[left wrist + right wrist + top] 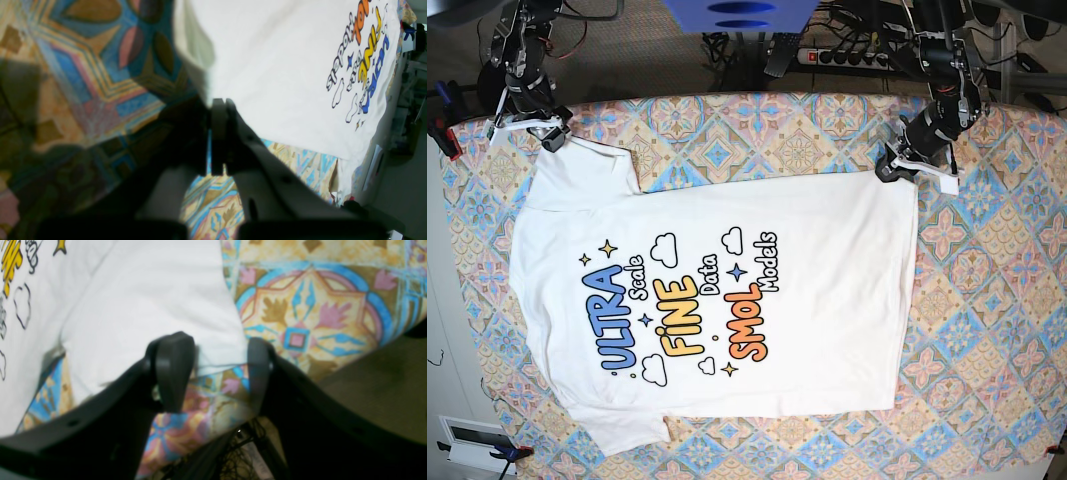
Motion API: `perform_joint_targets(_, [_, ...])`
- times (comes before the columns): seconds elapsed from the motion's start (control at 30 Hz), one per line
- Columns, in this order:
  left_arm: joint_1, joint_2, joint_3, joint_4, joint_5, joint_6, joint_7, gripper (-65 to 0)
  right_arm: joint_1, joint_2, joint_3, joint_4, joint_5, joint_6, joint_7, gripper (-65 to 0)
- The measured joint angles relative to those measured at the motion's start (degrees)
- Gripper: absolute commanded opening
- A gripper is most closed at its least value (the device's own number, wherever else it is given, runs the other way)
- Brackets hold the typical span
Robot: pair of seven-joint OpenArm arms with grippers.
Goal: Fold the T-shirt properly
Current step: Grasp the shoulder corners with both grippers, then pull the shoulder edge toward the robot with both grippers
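The white T-shirt point(827, 240) lies flat and print-up on the patterned tablecloth, hem toward the right in the base view. My left gripper point(907, 163) sits at the hem's far corner. In the left wrist view this gripper point(220, 103) is shut, pinching the edge of the T-shirt point(283, 66), which rises slightly there. My right gripper point(527, 127) is at the far sleeve on the left. In the right wrist view it point(217, 353) stands open, and the sleeve edge of the T-shirt point(150, 290) lies between its fingers.
The colourful tablecloth point(987, 300) covers the whole table. A power strip point(847, 55) and cables lie behind the table's far edge. A blue object point(737, 15) hangs at the top centre. Red clamps hold the cloth at the left edge point(447, 135).
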Motion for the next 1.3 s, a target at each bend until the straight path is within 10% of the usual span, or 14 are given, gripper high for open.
perform_joint_targets(0.63, [0.0, 0.0, 0.0, 0.0, 0.0, 0.0, 0.0, -65.0, 0.2, 0.3, -3.7, -0.8, 0.4, 0.0, 2.8, -36.7])
perform_joint_targets(0.9, [0.0, 0.0, 0.0, 0.0, 0.0, 0.0, -0.1, -65.0, 2.1, 0.2, -3.5, -1.8, 0.4, -0.2, 1.5, -65.0])
perform_joint_targets(1.3, [5.8, -1.1, 0.2, 6.9, 1.7, 0.9, 0.5, -65.0, -0.2, 0.2, -3.8, -1.3, 0.8, 1.0, 1.4, -64.8])
